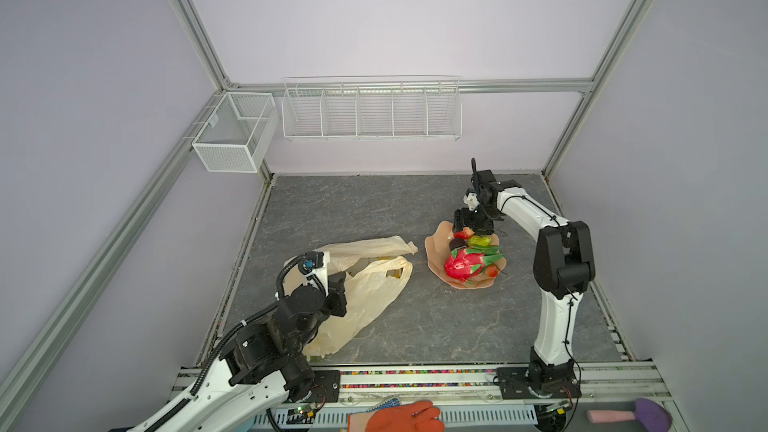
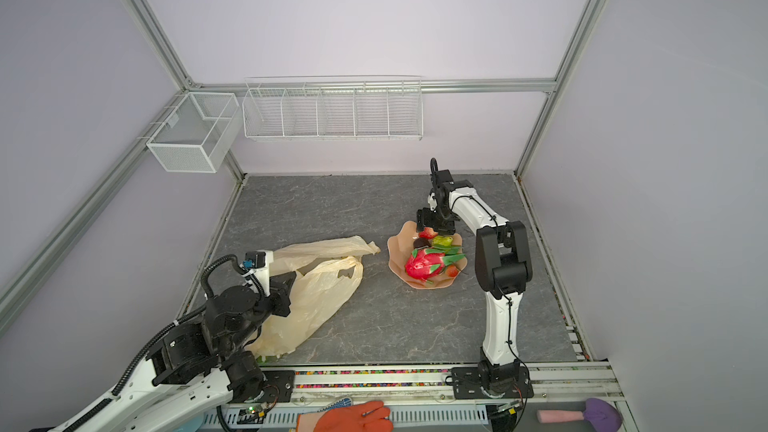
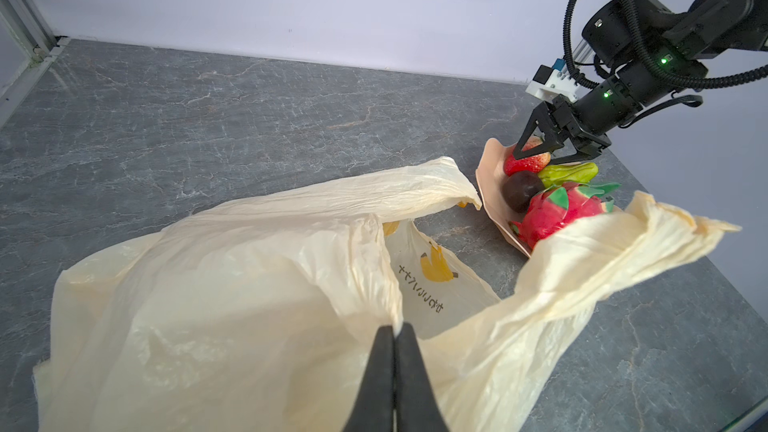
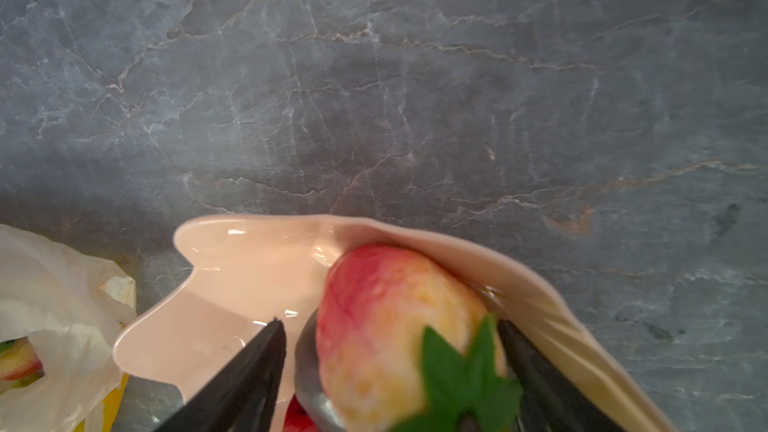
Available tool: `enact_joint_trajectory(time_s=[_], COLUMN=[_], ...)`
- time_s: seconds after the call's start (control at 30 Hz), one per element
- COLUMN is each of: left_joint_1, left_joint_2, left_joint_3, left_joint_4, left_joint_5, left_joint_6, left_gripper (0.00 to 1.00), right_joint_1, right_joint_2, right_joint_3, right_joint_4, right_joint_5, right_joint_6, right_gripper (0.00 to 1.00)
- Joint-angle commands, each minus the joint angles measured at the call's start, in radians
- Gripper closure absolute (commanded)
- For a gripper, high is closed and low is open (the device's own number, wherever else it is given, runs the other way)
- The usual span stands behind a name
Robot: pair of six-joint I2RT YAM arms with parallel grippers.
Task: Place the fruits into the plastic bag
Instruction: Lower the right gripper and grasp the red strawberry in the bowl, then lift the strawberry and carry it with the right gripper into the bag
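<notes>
1. The plastic bag [image 1: 374, 297] lies crumpled on the grey table [image 1: 415, 326] at lower centre-left in both top views, just left of the plate [image 1: 434, 248]. It is thin, translucent and cream-yellow, and its loop handles spread toward the plate.
2. In the left wrist view, a yellow banana print [image 3: 434, 268] with dark lettering shows inside its mouth.
3. The left gripper [image 3: 395, 328] is pinched tight on a fold of the bag's rim.
4. The fruits [image 2: 424, 263] are heaped on the peach wavy plate at centre-right: a red dragon fruit [image 1: 461, 265] with green scales, a dark-brown piece [image 3: 521, 195] and a green piece [image 3: 569, 172].
5. The right gripper [image 3: 535, 156] stands wide astride a strawberry [image 4: 386, 326] at the plate's upper edge. The strawberry is red fading to yellow, with green leaves.
</notes>
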Motion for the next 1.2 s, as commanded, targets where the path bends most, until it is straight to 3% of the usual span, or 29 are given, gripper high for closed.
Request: enact_joint_trajectory(time_s=[0.0,0.43,0.83,1.17], left_joint_1=[0.0,0.0,0.0,0.0], left_joint_2=[0.002,-0.001,0.006,0.005], left_joint_3=[0.002,0.005,0.008,0.008], left_joint_4=[-0.004,-0.011,-0.012,-0.01], left_joint_5=[-0.003,-0.002,0.001,0.007], left_joint_6=[-0.006,-0.008,-0.007,-0.005], left_gripper=[1.0,1.0,1.0,1.0], right_joint_1=[0.008,0.013,0.015,0.016], right_joint_2=[-0.009,0.047,0.008,-0.143], right_joint_3=[0.007,0.05,0.051,0.039], right_joint_4=[-0.033,-0.051,-0.048,-0.034], right_joint_5=[0.022,0.08,0.07,0.083], right_joint_6=[-0.025,-0.037,-0.074,-0.078], right_gripper=[0.19,0.24,0.48,0.54])
